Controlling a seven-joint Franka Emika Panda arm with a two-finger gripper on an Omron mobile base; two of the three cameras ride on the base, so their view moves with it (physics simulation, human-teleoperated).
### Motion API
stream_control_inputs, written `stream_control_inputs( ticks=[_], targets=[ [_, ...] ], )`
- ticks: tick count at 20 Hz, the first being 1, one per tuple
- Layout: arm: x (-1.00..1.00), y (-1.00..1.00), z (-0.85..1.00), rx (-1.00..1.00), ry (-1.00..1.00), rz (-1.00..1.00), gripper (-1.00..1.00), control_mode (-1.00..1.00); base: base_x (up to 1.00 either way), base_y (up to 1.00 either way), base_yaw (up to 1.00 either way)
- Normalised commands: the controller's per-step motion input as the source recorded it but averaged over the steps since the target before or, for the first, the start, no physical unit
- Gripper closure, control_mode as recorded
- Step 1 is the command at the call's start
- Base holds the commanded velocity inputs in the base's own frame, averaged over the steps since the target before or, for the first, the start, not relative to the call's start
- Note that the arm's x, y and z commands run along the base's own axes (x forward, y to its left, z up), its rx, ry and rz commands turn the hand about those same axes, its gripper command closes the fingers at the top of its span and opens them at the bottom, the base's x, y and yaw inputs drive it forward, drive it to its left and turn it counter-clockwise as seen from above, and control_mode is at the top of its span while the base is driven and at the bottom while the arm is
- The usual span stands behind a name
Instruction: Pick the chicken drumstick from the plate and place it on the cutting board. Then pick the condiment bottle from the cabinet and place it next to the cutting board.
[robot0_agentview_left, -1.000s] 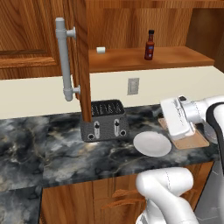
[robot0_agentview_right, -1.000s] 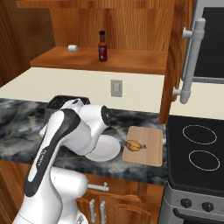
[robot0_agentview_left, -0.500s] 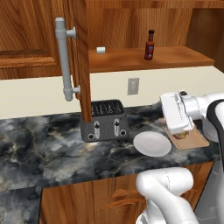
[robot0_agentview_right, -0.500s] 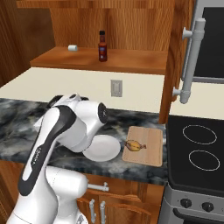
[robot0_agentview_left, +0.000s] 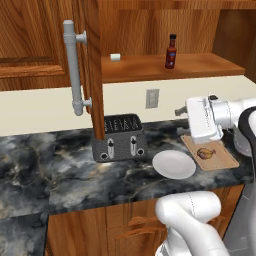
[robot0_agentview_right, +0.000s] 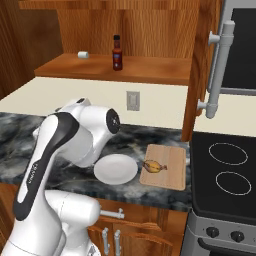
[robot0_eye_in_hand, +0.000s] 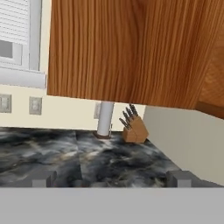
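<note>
The chicken drumstick (robot0_agentview_left: 206, 153) (robot0_agentview_right: 154, 166) lies on the cutting board (robot0_agentview_left: 226, 159) (robot0_agentview_right: 173, 156), free of the gripper. To the board's left sits the white plate (robot0_agentview_left: 173, 164) (robot0_agentview_right: 116, 168), bare. The dark-red condiment bottle (robot0_agentview_left: 171, 52) (robot0_agentview_right: 117, 53) stands upright on the cabinet's shelf (robot0_agentview_left: 200, 65). My white hand (robot0_agentview_left: 202, 119) hovers to the left of the board, well below the shelf. In the hand view my gripper (robot0_eye_in_hand: 111, 179) is open, its fingertips (robot0_eye_in_hand: 41, 178) wide apart with nothing between them.
The cabinet door (robot0_agentview_left: 93, 65) (robot0_agentview_right: 198, 75) stands open with its grey bar handle (robot0_agentview_left: 75, 67) (robot0_agentview_right: 220, 75). A dark toaster (robot0_agentview_left: 119, 137) sits below it. A small white cylinder (robot0_agentview_left: 115, 57) lies on the shelf. A stove (robot0_agentview_right: 227, 170) lies right of the board. A knife block (robot0_eye_in_hand: 134, 129) stands far off.
My hand has risen from a spot left of the cutting board and drifted slightly left. The drumstick stays on the board, and the bottle has not moved.
</note>
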Motion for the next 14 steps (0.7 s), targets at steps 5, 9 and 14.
stream_control_inputs(
  ticks=[5,9,14],
  targets=[
    [0.0,0.0,0.33,0.0,0.0,-0.05,-1.0,-1.0,0.0,0.0,0.0],
    [0.0,0.0,0.38,0.01,0.0,-0.03,-1.0,-1.0,0.0,0.0,0.0],
    [0.0,0.0,0.37,0.05,0.0,-0.01,-1.0,-1.0,0.0,0.0,0.0]
  ],
)
